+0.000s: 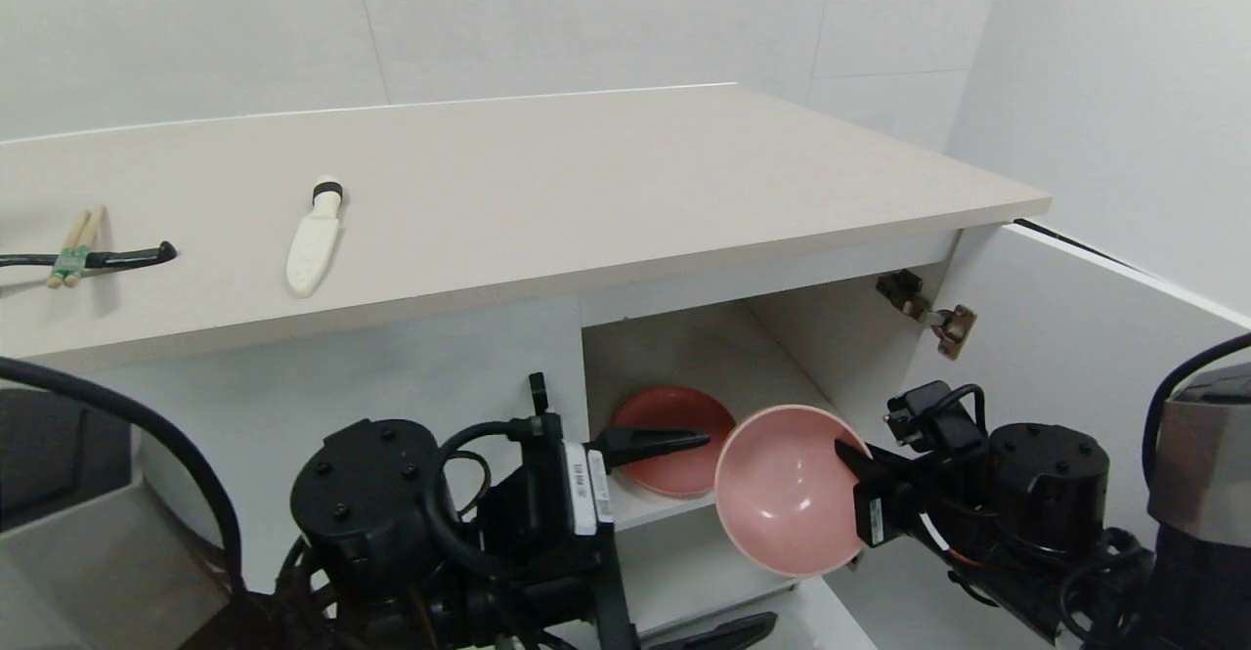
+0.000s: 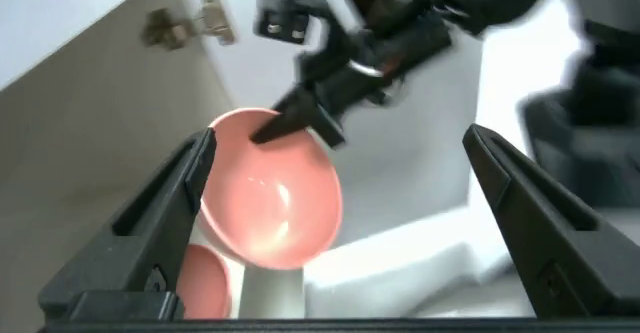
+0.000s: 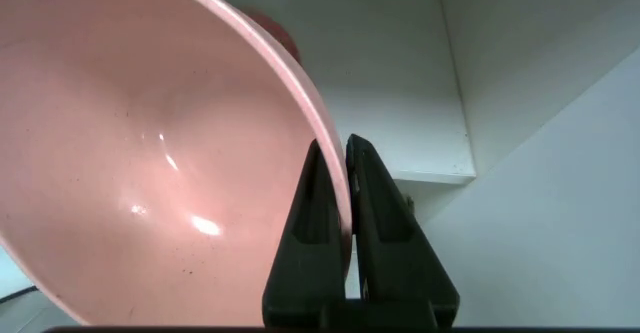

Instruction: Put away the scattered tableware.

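Observation:
My right gripper is shut on the rim of a pink bowl, which it holds tilted on its side in front of the open cabinet. The wrist views show that bowl up close, its rim pinched between the fingers. A darker pink plate lies on the cabinet shelf behind the bowl. My left gripper stands open and empty below the counter, just left of the bowl. On the countertop lie a white knife and wooden chopsticks.
The cabinet door stands swung open on the right, with a hinge at its top. A black cable lies beside the chopsticks at the counter's left edge. A grey part of my left arm sits low at the left.

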